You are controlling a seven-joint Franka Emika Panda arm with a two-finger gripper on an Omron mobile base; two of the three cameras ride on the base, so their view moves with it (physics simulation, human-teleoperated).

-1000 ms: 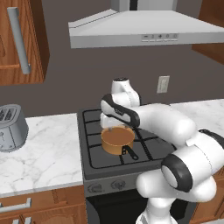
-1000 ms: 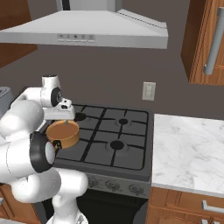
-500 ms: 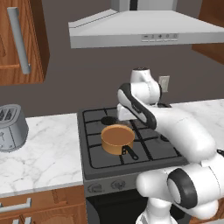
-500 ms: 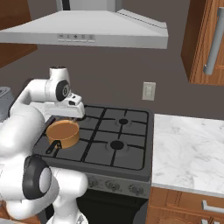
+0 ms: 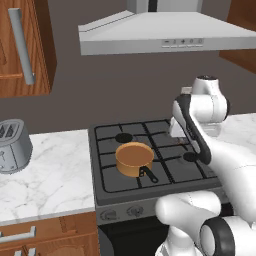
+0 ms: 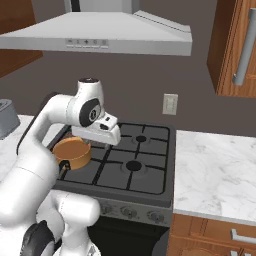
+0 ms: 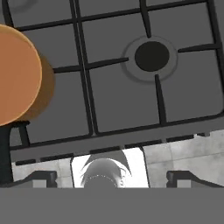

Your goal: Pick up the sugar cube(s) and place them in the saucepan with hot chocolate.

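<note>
1. We are in a kitchen with a dark grey wall. A black gas stove (image 5: 111,186) is set into a white marble table (image 5: 55,175), with a grey range hood (image 5: 165,35) above and brown wood cabinets (image 6: 235,45) at the sides.
2. The gripper (image 6: 100,136) hangs over the right half of the stove, above the grates. Its jaws stand spread as wide as they go. In the hand view the two dark tips sit far apart with nothing between them, so it holds nothing.
3. A second ago the gripper was right above the saucepan with hot chocolate (image 5: 134,157). Since then the arm has swung off to the right and risen clear, with the jaws open all the while.
4. We judge that the drop is done and the arm is pulling back. We can make out no sugar cube in these pictures, neither in the pan nor on the table.
5. The saucepan stands upright on the front left burner. It is small and round with copper-orange walls, a flat brown inside and a short black stick handle pointing toward the stove front.
6. The grates are thin matt black bars crossing round burner caps (image 7: 152,55).
7. Well to the left, a rounded grey toaster (image 5: 12,145) sits on the veined marble.
</note>
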